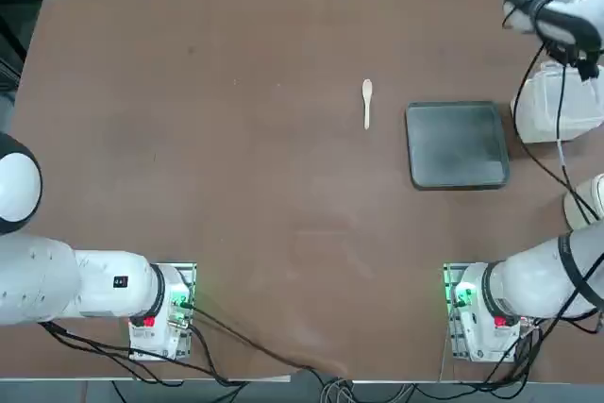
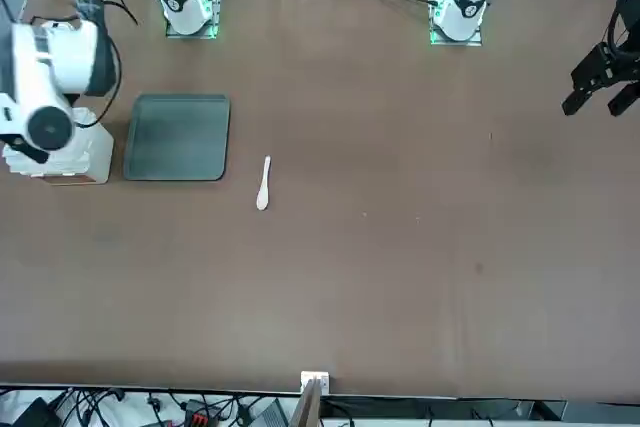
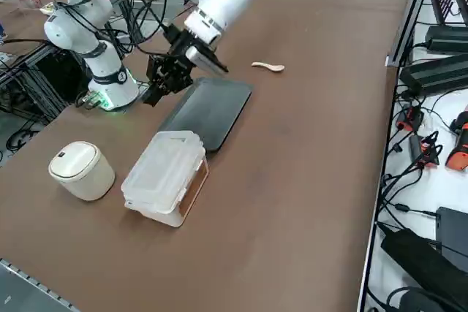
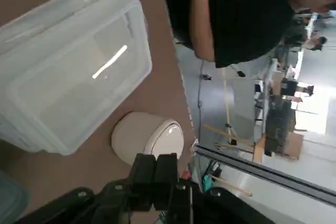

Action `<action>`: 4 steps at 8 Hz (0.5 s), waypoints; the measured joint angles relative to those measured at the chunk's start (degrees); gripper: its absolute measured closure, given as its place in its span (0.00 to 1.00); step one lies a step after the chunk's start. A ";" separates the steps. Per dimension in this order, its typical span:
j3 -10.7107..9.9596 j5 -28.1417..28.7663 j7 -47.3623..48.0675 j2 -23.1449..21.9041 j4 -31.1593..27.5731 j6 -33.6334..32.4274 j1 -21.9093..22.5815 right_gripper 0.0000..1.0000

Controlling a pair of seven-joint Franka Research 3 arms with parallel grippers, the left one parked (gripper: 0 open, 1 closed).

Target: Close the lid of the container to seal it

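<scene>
The right pincer hangs clenched on nothing — clear of the small translucent white plastic container, which sits below and beside it near the round off-white cup. Its translucent white lid already lies flat on top; seemingly only withdrawal remains — perhaps a confirming press.

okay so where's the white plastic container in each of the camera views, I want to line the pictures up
Top view: container at the right edge, partly under the arm.
Front view: at the left edge, behind the arm.
Right side view: lower left of centre, lid down.
Right wrist view: fills the upper left.
Shared landmark: the dark grey tray beside it; only its corner shows in the wrist view.
</scene>
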 joint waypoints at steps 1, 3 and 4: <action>-0.17 3.59 -7.75 -1.90 1.00 3.70 -2.01 0.98; -0.60 13.79 -26.07 -6.60 1.31 13.44 -8.54 0.98; -0.80 19.30 -33.83 -7.88 1.24 17.32 -11.87 0.98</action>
